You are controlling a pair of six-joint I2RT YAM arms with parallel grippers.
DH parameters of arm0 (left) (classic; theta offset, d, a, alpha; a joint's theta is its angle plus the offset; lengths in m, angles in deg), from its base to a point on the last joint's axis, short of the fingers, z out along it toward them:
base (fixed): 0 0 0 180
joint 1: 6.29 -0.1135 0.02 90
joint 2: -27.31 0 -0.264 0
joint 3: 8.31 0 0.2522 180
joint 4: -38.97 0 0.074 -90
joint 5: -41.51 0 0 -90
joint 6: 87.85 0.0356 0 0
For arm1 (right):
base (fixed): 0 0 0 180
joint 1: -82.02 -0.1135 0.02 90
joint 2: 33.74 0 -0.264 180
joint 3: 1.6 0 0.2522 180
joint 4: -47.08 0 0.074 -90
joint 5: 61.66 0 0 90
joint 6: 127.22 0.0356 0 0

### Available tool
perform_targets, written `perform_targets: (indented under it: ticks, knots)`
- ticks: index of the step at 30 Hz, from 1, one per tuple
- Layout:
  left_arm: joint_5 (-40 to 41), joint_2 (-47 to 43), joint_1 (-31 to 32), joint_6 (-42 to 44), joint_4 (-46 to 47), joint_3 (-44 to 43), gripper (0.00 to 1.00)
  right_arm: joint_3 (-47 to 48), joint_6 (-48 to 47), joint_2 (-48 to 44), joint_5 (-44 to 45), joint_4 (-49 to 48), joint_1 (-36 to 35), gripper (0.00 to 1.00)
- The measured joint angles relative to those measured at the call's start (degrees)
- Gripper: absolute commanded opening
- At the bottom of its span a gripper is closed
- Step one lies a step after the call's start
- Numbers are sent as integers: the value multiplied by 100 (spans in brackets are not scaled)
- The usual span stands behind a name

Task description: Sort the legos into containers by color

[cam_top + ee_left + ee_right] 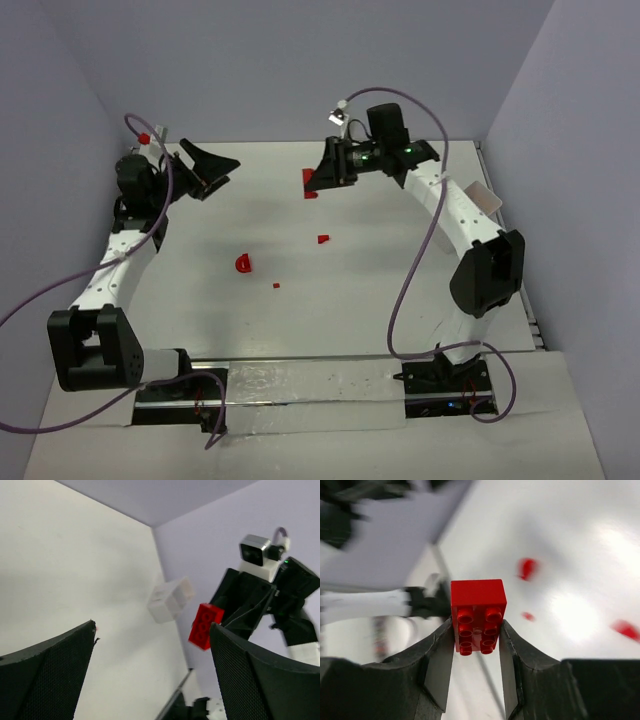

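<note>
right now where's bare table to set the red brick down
Widest bare table: the near stretch between the red speck and the arm bases. Also free: the patch between the small red piece and the right arm. Crowded: around the curved red piece, and the narrow far strip between the left fingers and the right fingers holding the red brick.

open table [340,320] around scattered red legos [244,264]

The white-and-black left arm [110,270] reaches toward the far left, and its black 2-finger left gripper [222,175] is spread wide, holding nothing. The white-and-black right arm [460,215] bends far and leftward. Its right gripper [477,630] is clamped on 1 red studded plastic brick [478,600].
</note>
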Motion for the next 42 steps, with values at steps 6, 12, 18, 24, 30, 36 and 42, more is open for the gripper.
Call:
perform_targets:
  ticks: [6,12,18,24,30,36,42]
  knots:
    - [661,-241,-72,2368,-1952,-1129,99,-315,-3062,-732,2357,1822,735,0]
    - [1221,-317,329,3760,-3092,-1472,99,-1525,-4857,-1299,4906,2324,1186,0]
    - [1612,-310,706,4454,-3711,-1503,99,-1547,-5627,-763,6505,2426,1866,0]
    - [1649,-253,724,4632,-3862,-1602,99,-1542,-5937,-380,7137,2423,1997,0]
    - [1645,-148,725,4641,-3924,-1691,99,-1542,-6000,-124,7263,2415,1997,2]
    - [1641,-75,725,4641,-3963,-1792,99,-1542,-5998,117,7286,2374,1997,7]
    - [1641,-72,725,4639,-3967,-1798,99,-1540,-5994,288,7287,2321,1997,12]
